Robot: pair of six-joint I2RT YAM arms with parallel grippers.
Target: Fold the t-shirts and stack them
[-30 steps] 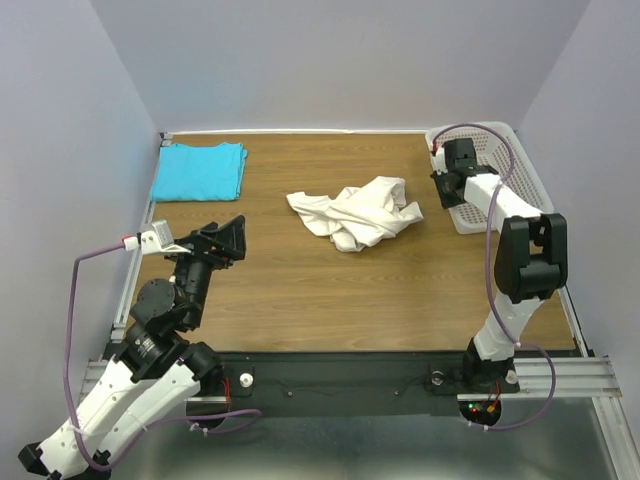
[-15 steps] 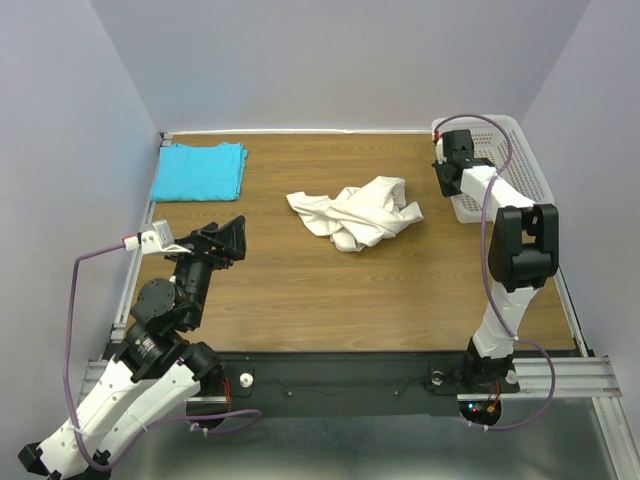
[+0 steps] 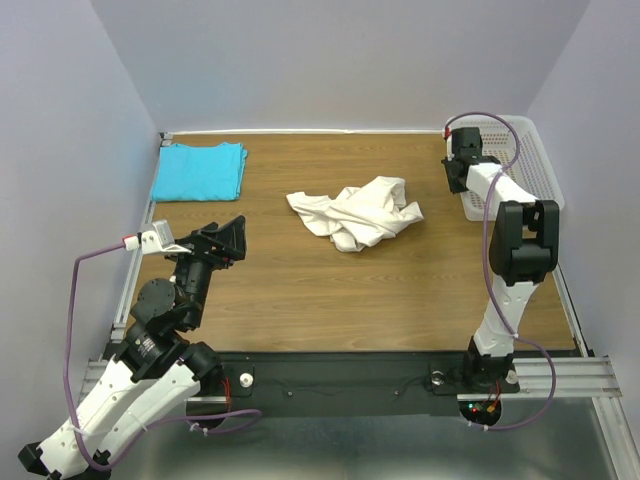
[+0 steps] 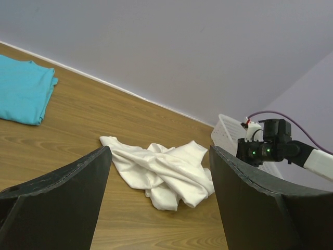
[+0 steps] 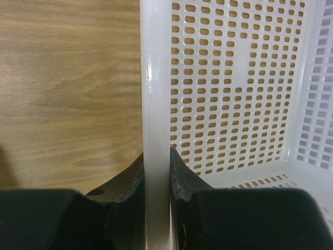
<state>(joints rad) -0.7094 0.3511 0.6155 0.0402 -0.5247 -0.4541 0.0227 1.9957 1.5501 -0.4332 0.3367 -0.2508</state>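
Two t-shirts were counted: one cream shirt (image 3: 357, 213) lay crumpled near the middle of the table (image 3: 300, 290), and one turquoise shirt (image 3: 200, 171) lay folded at the far left corner. One white mesh basket (image 3: 535, 165) stood far right, with the right gripper (image 5: 156, 159) clenched on its rim. The left gripper (image 3: 224, 238) hung released, holding nothing.

1. A desk (image 3: 330, 290) of brown wood-grain laminate fills the middle.
2. Plain pale lavender-grey walls enclose it: back wall (image 3: 340, 60), left wall (image 3: 60, 150), right wall (image 3: 600, 130).
3. A thin white strip (image 3: 300, 131) edges the desk's far side.
4. A silver metal rail (image 3: 560, 372) lines the near edge, above dull grey sheet metal (image 3: 350, 450).
5. The light is soft and even, and shadows are faint.
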